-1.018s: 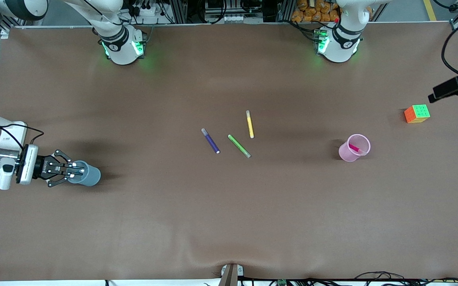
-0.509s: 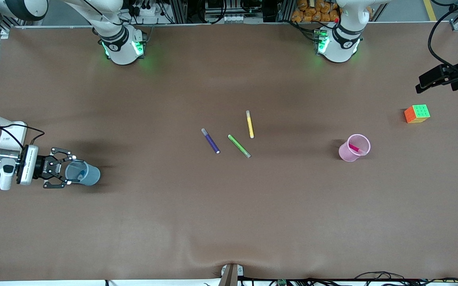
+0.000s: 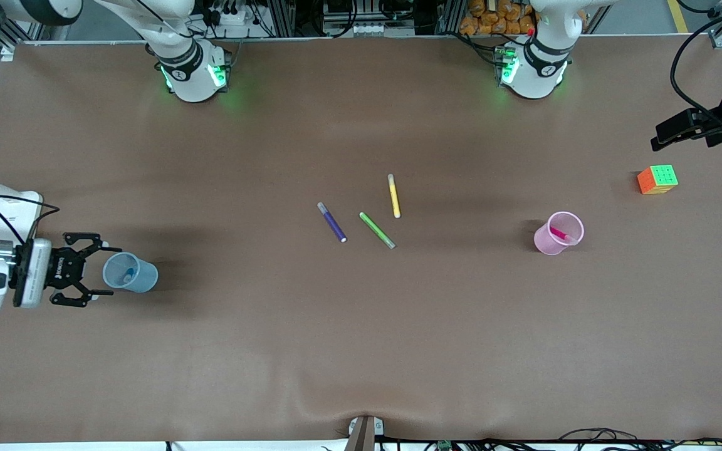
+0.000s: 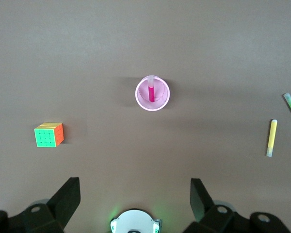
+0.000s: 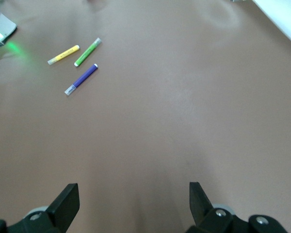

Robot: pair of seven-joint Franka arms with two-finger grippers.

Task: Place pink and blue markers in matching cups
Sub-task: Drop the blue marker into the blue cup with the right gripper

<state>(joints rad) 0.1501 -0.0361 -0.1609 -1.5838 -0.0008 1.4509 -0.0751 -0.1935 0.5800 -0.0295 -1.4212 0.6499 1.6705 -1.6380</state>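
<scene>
The pale blue cup (image 3: 145, 279) stands near the right arm's end of the table with the blue marker (image 3: 128, 274) inside it. My right gripper (image 3: 101, 269) is open and empty just beside that cup, toward the table end; in the right wrist view (image 5: 133, 196) only bare table lies between its fingers. The pale pink cup (image 3: 546, 244) stands toward the left arm's end with the pink marker (image 3: 559, 234) in it. Both show in the left wrist view, cup (image 4: 138, 95) and marker (image 4: 151, 92). My left gripper (image 3: 659, 139) is open and empty (image 4: 134, 194), high over the table's end.
A dark purple marker (image 3: 332, 222), a green marker (image 3: 377, 230) and a yellow marker (image 3: 393, 196) lie at mid-table. A colourful cube (image 3: 657, 179) sits near the left arm's end, farther from the front camera than the pink cup.
My right gripper opened over the blue cup, left the blue marker in it, and drew back toward the table end. The left gripper shifted slightly away from the front camera.
</scene>
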